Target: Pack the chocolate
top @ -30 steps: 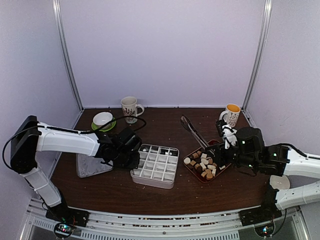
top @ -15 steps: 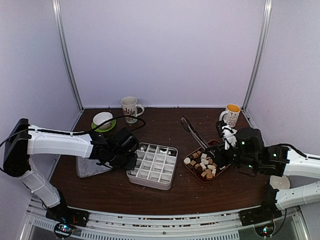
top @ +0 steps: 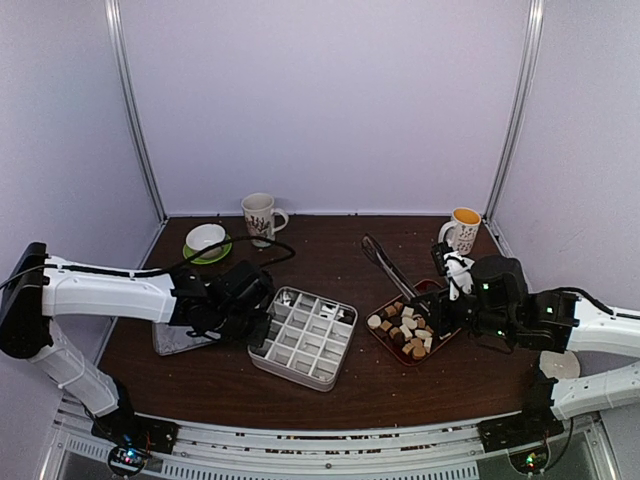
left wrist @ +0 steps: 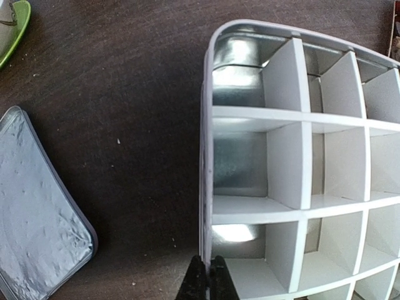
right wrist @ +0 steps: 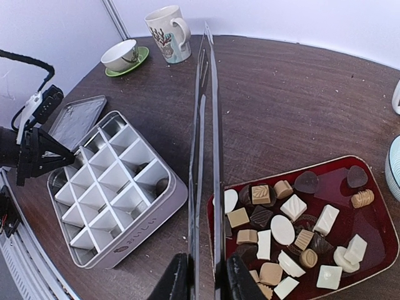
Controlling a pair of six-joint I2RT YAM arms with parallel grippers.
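Note:
The chocolate (top: 405, 328) is a pile of dark, tan and white pieces (right wrist: 294, 231) in a red tray (right wrist: 375, 219). A grey tin (top: 305, 337) with a white divider grid (right wrist: 112, 187) lies left of the tray. My left gripper (top: 258, 320) is shut on the tin's left wall (left wrist: 206, 156), its fingertips (left wrist: 209, 278) pinching the rim. My right gripper (right wrist: 203, 275) is shut on long metal tongs (right wrist: 209, 125), whose arms reach out between tin and tray. In the top view the tongs (top: 385, 262) point to the back left, away from my right gripper (top: 440, 318).
The tin's lid (top: 180, 338) lies flat left of the tin (left wrist: 37, 212). A white cup on a green saucer (top: 205, 240) and a patterned mug (top: 260, 215) stand at the back left. An orange-lined mug (top: 463, 228) stands at the back right.
My left gripper has pulled the tin a little toward the left and the near edge, turning it slightly. The right arm and tongs have stayed put.

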